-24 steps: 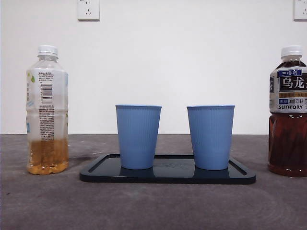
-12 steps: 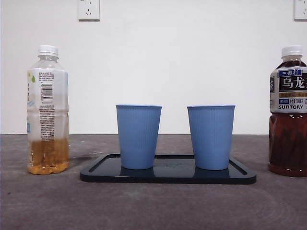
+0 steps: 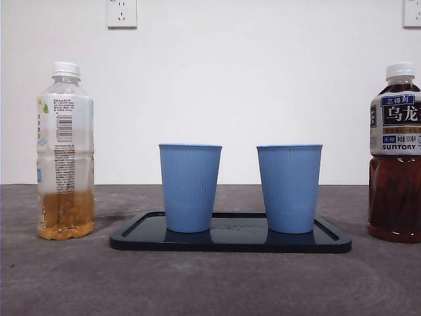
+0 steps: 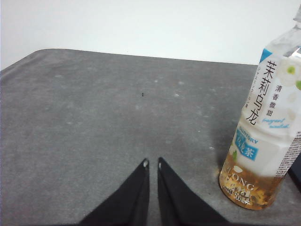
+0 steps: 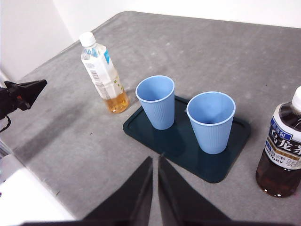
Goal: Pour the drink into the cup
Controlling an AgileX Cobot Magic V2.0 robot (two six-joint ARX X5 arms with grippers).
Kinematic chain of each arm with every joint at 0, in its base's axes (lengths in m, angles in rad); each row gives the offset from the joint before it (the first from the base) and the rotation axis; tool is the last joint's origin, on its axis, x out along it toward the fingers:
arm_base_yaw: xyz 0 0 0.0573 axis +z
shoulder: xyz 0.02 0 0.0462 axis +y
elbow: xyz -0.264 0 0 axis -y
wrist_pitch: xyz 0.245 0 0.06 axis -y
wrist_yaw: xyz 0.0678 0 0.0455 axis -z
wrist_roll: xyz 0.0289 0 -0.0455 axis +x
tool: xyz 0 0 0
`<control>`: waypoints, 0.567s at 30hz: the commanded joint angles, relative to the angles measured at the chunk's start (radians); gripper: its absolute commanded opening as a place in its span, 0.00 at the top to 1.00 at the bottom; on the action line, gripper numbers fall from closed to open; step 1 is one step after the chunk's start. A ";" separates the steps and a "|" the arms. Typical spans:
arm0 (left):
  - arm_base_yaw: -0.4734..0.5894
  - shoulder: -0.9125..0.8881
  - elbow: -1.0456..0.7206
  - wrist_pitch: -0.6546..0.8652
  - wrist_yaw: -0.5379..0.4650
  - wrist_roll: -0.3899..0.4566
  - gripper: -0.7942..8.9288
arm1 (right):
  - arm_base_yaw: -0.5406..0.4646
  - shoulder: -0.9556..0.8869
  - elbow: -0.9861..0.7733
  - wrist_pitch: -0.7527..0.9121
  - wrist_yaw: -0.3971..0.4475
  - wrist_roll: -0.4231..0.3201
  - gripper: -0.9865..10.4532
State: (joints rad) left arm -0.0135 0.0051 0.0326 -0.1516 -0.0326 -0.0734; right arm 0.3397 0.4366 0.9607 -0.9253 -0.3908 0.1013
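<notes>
Two blue ribbed cups (image 3: 189, 187) (image 3: 289, 187) stand upright and empty on a dark tray (image 3: 230, 242). A clear bottle (image 3: 64, 151) with a little amber drink and a white cap stands left of the tray. A dark Suntory tea bottle (image 3: 395, 155), nearly full, stands at the right. My left gripper (image 4: 151, 164) is shut and empty, beside the clear bottle (image 4: 265, 127) and apart from it. My right gripper (image 5: 155, 161) is shut and empty, above the table in front of the tray (image 5: 186, 141). The left gripper also shows in the right wrist view (image 5: 26, 92).
The grey table (image 3: 210, 283) stands against a white wall with sockets (image 3: 121, 13). The table's edge and a white floor (image 5: 28, 197) show in the right wrist view.
</notes>
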 commanded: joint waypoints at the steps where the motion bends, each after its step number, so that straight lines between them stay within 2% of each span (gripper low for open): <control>1: -0.001 -0.002 -0.021 0.011 -0.005 -0.010 0.89 | -0.045 -0.014 -0.008 0.042 0.045 -0.066 0.90; 5: -0.001 -0.002 -0.021 0.011 -0.005 -0.010 0.89 | -0.174 -0.087 -0.148 0.179 0.097 -0.112 0.90; 9: -0.001 -0.002 -0.021 0.011 -0.005 -0.010 0.89 | -0.276 -0.196 -0.400 0.459 0.205 -0.140 0.90; 14: -0.001 -0.002 -0.021 0.011 -0.005 -0.010 0.89 | -0.356 -0.307 -0.684 0.748 0.240 -0.140 0.90; 17: -0.001 -0.002 -0.021 0.011 -0.005 -0.010 0.89 | -0.380 -0.354 -0.797 0.831 0.281 -0.139 0.90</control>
State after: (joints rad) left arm -0.0135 0.0051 0.0326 -0.1524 -0.0345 -0.0738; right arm -0.0368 0.0921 0.1772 -0.1207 -0.1181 -0.0296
